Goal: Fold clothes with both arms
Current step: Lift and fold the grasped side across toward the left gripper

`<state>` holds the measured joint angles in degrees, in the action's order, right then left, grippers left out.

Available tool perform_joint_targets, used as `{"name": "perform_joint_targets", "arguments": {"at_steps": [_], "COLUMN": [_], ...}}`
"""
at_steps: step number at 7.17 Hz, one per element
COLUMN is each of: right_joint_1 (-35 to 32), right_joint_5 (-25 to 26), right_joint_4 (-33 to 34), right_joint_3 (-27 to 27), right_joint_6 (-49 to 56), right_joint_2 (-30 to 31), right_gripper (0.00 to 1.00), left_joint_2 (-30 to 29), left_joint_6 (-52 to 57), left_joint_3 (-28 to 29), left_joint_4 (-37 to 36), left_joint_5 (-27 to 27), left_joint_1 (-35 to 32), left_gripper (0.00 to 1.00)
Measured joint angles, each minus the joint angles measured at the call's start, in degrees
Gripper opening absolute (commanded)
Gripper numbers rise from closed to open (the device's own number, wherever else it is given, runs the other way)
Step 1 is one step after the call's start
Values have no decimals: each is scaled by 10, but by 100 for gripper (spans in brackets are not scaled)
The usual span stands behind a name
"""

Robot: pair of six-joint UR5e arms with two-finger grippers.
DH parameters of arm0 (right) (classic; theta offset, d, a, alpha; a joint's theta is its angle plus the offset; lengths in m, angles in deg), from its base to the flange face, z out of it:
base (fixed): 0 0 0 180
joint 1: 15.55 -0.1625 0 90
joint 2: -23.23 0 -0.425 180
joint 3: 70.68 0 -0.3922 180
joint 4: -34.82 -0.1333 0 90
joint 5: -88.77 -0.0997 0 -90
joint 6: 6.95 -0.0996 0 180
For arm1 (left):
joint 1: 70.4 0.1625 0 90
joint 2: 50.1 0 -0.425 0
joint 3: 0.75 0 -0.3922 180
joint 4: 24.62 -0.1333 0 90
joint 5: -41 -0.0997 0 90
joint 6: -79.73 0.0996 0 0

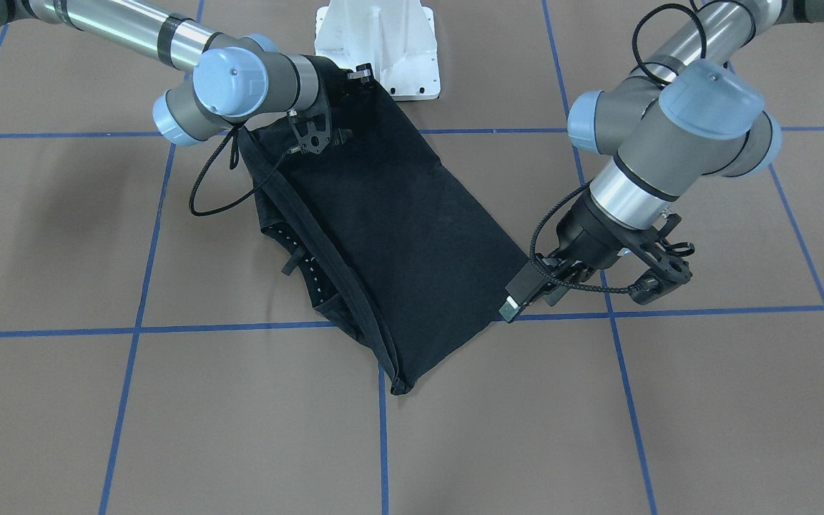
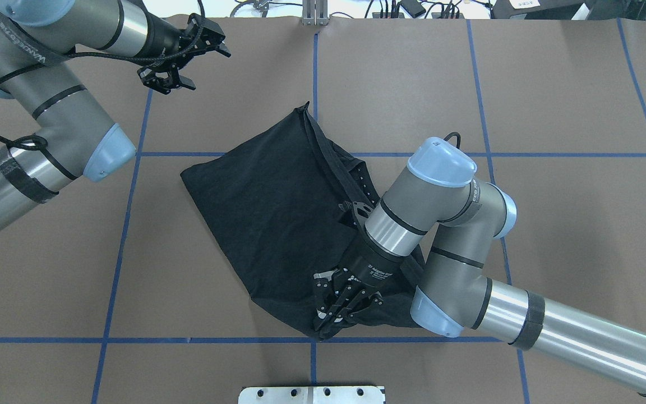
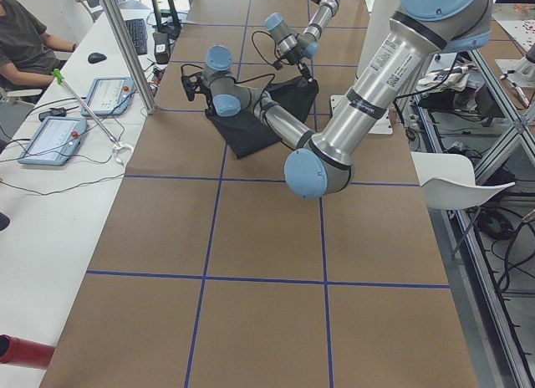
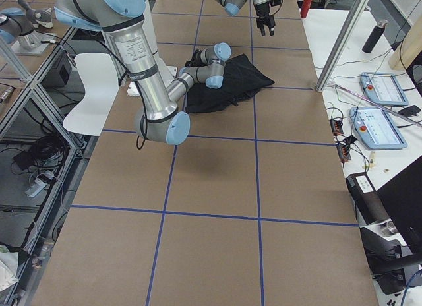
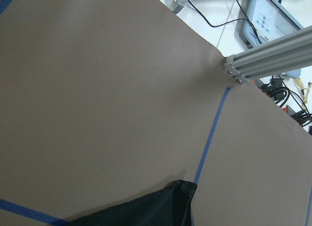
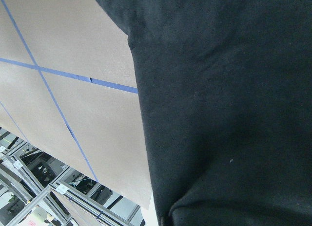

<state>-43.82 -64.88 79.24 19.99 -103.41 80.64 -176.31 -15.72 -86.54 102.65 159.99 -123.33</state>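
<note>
in the middle of the surface (image 2: 525, 84), finds shirt (image 2: 267, 213) folded to a slanted oblong, one side bunched. grips its near corner in clenched right claw (image 2: 331, 317); holds left claw (image 2: 185, 62) released, well apart beyond. seemingly midway: wants another fold, then squaring.

On the right gripper (image 2: 326, 321) the fingertips merge with the black T-shirt (image 2: 267, 207) at its near corner, so their grasp cannot be judged. From overhead, the right arm (image 2: 429, 191) covers the shirt's right edge. The white base block (image 1: 380, 43) is cut off by the picture's edge.
</note>
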Motion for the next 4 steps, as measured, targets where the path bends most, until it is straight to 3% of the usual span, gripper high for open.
{"name": "perform_joint_targets", "arguments": {"at_steps": [4], "right_joint_1": [-45], "right_joint_5": [-8], "right_joint_4": [0], "right_joint_3": [3], "right_joint_6": [-41], "right_joint_2": [-5], "right_gripper": [100], "left_joint_2": [4], "left_joint_6": [0], "left_joint_3": [4], "left_joint_4": [0], "left_joint_5": [1], "left_joint_1": [2], "left_gripper": [99]}}
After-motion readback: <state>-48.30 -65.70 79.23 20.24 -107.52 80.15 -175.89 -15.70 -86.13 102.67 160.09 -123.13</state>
